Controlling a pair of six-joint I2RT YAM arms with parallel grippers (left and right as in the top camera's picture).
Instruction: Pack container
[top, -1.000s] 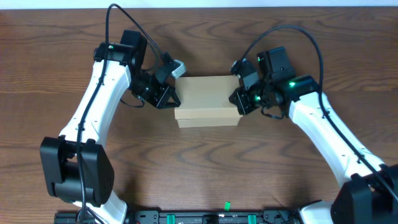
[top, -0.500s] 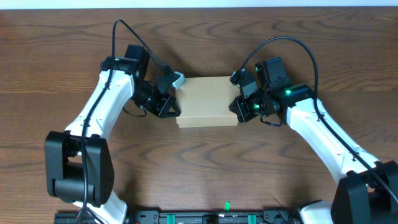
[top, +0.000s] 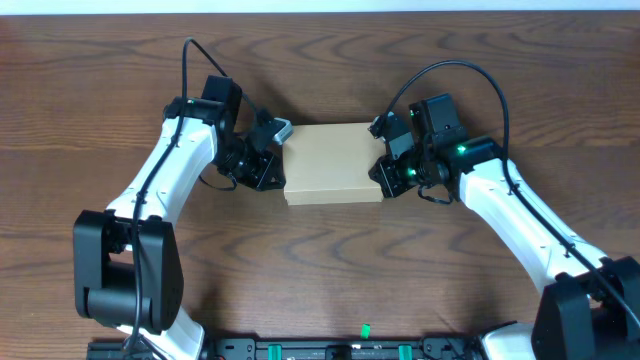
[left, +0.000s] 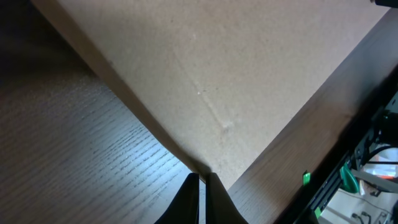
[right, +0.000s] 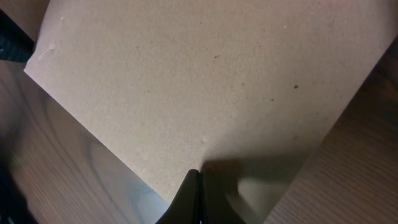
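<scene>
The container is a tan cardboard box lying in the middle of the wooden table with its flap lid down flat. My left gripper is shut and empty, its tips against the box's left edge. In the left wrist view the tips meet a corner of the box. My right gripper is shut and empty, its tips resting on the lid's right edge. In the right wrist view the tips press on the cardboard. No stationery items are in view.
The brown wooden table spreads all round the box. A black rail with green parts runs along the front edge. The table's far edge is at the top. Black cables loop above both wrists.
The lid has gone from tilted, with the front wall showing, to lying flat on the box. Both grippers shifted slightly along the box's ends.
</scene>
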